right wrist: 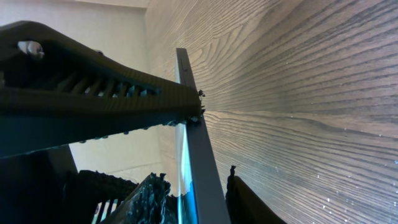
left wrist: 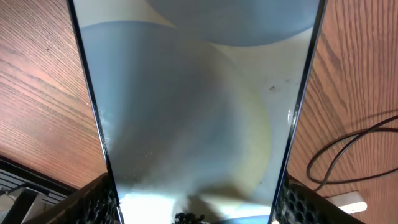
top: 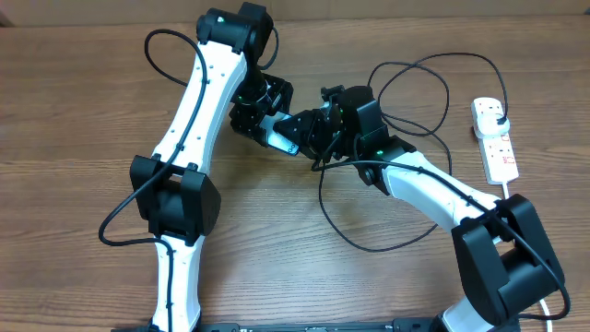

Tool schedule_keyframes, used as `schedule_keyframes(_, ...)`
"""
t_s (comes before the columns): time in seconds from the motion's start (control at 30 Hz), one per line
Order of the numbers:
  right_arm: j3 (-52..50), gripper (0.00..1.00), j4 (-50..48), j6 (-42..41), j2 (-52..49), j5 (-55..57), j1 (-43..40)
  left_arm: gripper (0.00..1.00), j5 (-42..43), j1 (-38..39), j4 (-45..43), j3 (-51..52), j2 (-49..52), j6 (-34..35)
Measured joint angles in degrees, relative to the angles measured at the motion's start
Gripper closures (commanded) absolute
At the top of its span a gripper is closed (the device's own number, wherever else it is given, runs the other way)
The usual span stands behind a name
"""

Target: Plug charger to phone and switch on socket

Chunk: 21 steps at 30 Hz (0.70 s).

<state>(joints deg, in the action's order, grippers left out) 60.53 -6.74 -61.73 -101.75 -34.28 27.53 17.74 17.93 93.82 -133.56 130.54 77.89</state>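
Two grippers meet near the middle of the wooden table (top: pixel 83 111). The left gripper (top: pixel 261 118) is clamped across the width of the phone (left wrist: pixel 193 112), whose black edges sit against its ribbed pads (left wrist: pixel 93 202). The phone is a rigid slab of smooth glass, light but slippery and easily scratched, so I judge the side rails the right place to hold it.

The right gripper (top: pixel 318 134) sits just right of the phone, its dark slatted finger (right wrist: pixel 93 99) reaching the thin metal edge. Its jaws look partly closed, but whether they pinch the connector I cannot tell.

Farther right, the charger (top: pixel 442 57) trails in limp black loops to its plug, seated in the socket (top: pixel 495 143), a hard white strip. The soft cable will flop, so the stiff tip is probably the better place to grip it.
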Motion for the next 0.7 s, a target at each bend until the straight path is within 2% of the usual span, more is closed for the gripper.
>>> schedule_keyframes(0.53,0.0,0.82,-0.04,-2.71,0.0,0.04,0.0,0.96,0.0,0.0,0.0,0.0,0.0,0.0)
schedule_keyframes(0.7,0.0,0.84,-0.04,-2.78,0.0,0.02,0.0,0.96,0.0,0.0,0.0,0.0,0.0,0.0)
